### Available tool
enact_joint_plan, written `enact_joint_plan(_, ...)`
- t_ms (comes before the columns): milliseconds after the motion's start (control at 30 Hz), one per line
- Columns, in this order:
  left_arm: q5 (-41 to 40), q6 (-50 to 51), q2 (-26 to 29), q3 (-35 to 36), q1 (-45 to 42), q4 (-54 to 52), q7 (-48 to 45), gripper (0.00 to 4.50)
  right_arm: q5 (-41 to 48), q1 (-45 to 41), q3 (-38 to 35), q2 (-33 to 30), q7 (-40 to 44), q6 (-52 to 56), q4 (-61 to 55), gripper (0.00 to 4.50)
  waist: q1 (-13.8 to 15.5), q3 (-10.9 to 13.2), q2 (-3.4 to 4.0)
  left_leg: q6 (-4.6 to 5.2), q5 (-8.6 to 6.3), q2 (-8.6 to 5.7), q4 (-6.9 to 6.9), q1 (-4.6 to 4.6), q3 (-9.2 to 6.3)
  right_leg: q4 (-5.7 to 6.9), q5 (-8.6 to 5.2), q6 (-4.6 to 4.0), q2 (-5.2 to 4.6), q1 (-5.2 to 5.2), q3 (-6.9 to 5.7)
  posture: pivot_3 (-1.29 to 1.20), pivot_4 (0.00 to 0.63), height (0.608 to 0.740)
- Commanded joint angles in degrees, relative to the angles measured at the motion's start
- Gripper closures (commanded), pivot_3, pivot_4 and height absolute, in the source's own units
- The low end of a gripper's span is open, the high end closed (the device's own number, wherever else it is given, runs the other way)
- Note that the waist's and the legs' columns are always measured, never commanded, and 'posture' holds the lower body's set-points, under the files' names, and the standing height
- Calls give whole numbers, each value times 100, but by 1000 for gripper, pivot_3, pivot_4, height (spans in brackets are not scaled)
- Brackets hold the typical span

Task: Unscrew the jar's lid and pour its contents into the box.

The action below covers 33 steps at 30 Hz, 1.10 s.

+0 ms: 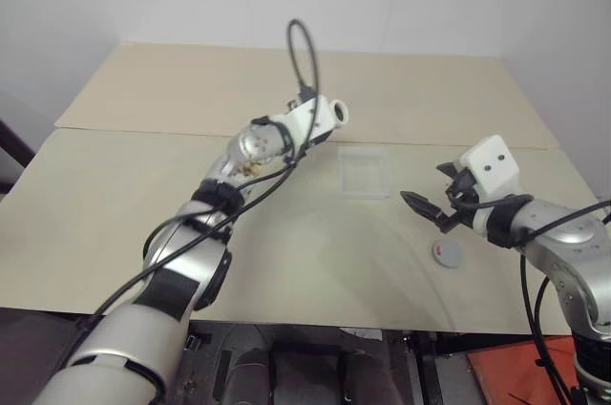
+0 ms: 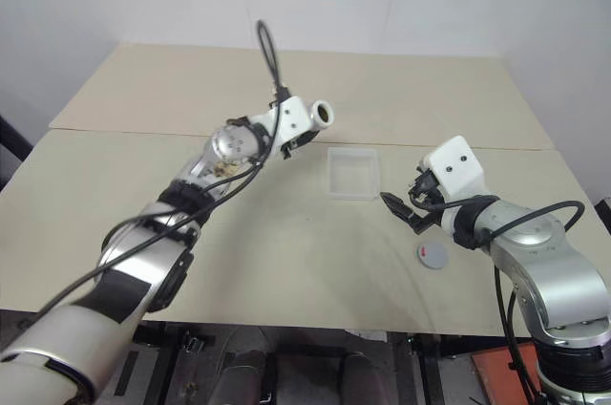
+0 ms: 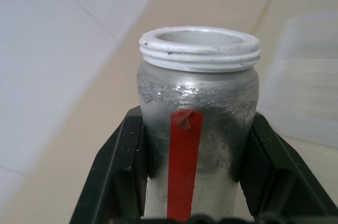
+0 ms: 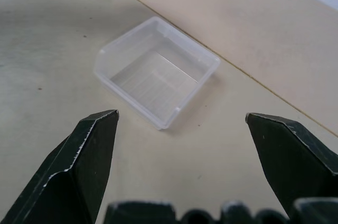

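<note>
My left gripper [image 1: 323, 126] is shut on the jar [image 3: 198, 102], a silvery cylinder with a red stripe. The jar's threaded mouth [image 1: 340, 115] is bare and open, and it is held about level above the table, pointing toward the far right. The box [image 1: 366, 172], a shallow clear tray, rests on the table just right of the jar and looks empty in the right wrist view [image 4: 158, 71]. The grey lid [image 1: 446, 253] lies flat on the table near the front right. My right gripper [image 1: 427, 204] hovers open above and beyond the lid, aimed at the box, with nothing between its fingers [image 4: 90, 150].
The pale table [image 1: 115, 223] has a seam across its middle and a second board [image 1: 191, 80] behind it. A black cable loop [image 1: 304, 52] arches above my left wrist. An orange object [image 1: 506, 376] sits on the floor at the front right.
</note>
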Motion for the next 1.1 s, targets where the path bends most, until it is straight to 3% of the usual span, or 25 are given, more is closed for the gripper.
enact_joint_plan(33, 1656, -535, -88, -1249, -752, 504, 1595, 2568, 44, 140, -172, -11, -44, 17, -444, 31, -1, 2, -2, 0, 0, -1, -1, -2, -1, -3, 0, 0, 0, -2, 0, 0, 150, 740)
enact_joint_plan(200, 3293, -297, -398, -2719, -1309, 1088, 3027, 2568, 210, 406, -462, 95, -125, 174, -949, 31, -7, 3, -4, -1, -1, -4, 0, -10, -1, 1, -3, 5, -4, -10, -1, 0, 150, 740)
enact_joint_plan(367, 4161, -130, -580, -3492, -1515, 1333, 3390, 2568, 261, 638, -595, 214, -315, 349, -1267, 31, -16, 3, -5, -1, -1, -4, 1, -15, 1, 13, -4, 5, -5, -25, 2, 0, 150, 740)
enact_joint_plan(733, 4314, -170, -626, -3466, -1580, 1387, 3452, 2568, 240, 756, -551, 401, -542, 456, -1418, 31, -6, 3, -4, -2, 1, -9, 11, -58, 5, 34, -3, 4, -10, -71, 8, 0, 150, 740)
enact_joint_plan(800, 4140, -193, -611, -3287, -1560, 1390, 3359, 2568, 223, 724, -513, 385, -527, 436, -1369, 31, -8, 3, -4, -2, 1, -10, 12, -58, 5, 35, -3, 4, -11, -71, 8, 0, 150, 740)
enact_joint_plan(900, 3292, -338, -557, -2424, -1413, 1386, 2769, 2568, 169, 734, -476, 349, -510, 395, -1280, 31, -11, 3, -4, -2, 1, -10, 13, -59, 5, 38, -3, 4, -11, -73, 8, 0, 150, 740)
enact_joint_plan(1033, 2083, -378, -446, -1139, -1125, 1330, 1860, 2568, 117, 810, -419, 326, -497, 353, -1231, 31, -27, 2, -2, -2, 1, -10, 17, -58, 6, 46, -3, 4, -13, -73, 8, 0, 150, 740)
enact_joint_plan(1100, 992, -290, -416, -62, -863, 1264, 1151, 2568, 80, 837, -372, 331, -488, 314, -1183, 31, -41, 1, -1, -1, 1, -9, 18, -56, 6, 50, -3, 3, -13, -73, 8, 0, 150, 740)
